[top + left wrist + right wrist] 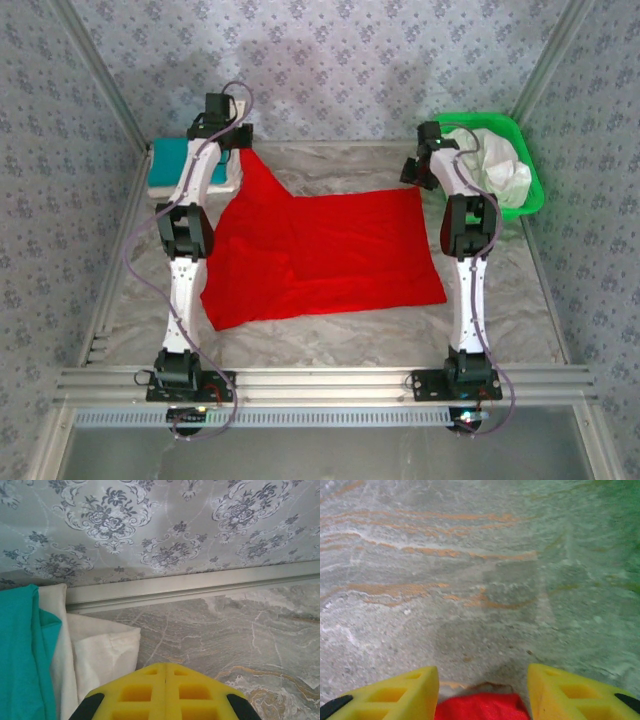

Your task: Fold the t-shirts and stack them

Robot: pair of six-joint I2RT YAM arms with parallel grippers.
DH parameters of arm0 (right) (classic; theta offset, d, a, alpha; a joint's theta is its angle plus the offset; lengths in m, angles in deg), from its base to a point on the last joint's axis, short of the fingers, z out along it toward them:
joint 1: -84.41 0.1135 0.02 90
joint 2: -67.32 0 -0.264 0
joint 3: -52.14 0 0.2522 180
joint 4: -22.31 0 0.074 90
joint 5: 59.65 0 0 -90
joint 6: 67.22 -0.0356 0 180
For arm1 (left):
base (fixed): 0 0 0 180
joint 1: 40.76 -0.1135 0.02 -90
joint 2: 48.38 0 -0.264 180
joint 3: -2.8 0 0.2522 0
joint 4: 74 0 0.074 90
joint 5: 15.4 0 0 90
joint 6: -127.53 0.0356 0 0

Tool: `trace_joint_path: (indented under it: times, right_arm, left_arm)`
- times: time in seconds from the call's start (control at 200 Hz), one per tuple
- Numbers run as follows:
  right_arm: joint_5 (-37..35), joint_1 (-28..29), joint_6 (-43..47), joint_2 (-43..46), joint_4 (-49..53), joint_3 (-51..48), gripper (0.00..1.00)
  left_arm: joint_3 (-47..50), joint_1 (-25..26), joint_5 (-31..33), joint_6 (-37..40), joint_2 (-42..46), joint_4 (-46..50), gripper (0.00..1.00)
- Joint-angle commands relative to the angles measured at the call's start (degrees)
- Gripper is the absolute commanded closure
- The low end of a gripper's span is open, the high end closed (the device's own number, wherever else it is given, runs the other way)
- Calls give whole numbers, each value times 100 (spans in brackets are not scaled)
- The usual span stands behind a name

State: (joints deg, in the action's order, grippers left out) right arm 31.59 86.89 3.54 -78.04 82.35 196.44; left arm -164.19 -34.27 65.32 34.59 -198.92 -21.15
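Left claw (165, 672) clamps red t-shirt (330, 250) corner; right claw (481, 670) stands apart at its edge

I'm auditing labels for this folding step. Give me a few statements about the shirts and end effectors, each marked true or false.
1. The red t-shirt lies on the table between the two arms. True.
2. The teal t-shirt sits in the green basket. False: it lies on a white t-shirt at the far left corner.
3. The right end effector has its jaws apart. True.
4. The left end effector is wide open. False: its fingers are pressed together.
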Motion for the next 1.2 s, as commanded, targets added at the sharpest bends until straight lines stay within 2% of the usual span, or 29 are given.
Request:
trace_joint_path:
  times: [0.0,0.095,0.245,0.335,0.44,0.595,0.799,0.914,1.019,1.099,1.194]
  right_arm:
    - [465,-69,-435,-221,204,100,53]
    - [597,-72,-492,-197,148,-61,60]
    - [578,-64,-605,12,-177,-369,82]
    - [510,-71,-632,148,-171,-369,87]
    - [435,-64,-642,393,-293,-486,100]
    - [356,-51,-686,766,-619,-591,100]
    - [695,39,-822,1335,-1156,-840,100]
    - [628,-2,-878,1705,-1572,-1127,100]
    - [436,-80,-816,1934,-1634,-1316,100]
    - [384,-161,-813,2042,-1760,-1569,100]
    - [416,-271,-845,2043,-1982,-1807,100]
  left_arm:
    - [-96,-15,-122,-29,69,-138,100]
    - [-94,-15,-192,-83,43,-196,100]
    - [-117,-4,-320,-197,42,-331,100]
    - [-277,-6,-332,-206,25,-266,100]
    - [-444,-6,-359,-121,66,-157,100]
    - [-502,-15,-465,58,246,-195,100]
    - [-780,20,-1388,104,373,-259,100]
    - [-845,43,-1372,340,591,-48,100]
    - [-780,37,-1247,777,911,573,100]
    - [-243,61,-1246,1061,1322,701,100]
    - [1568,131,-989,1190,2251,37,100]
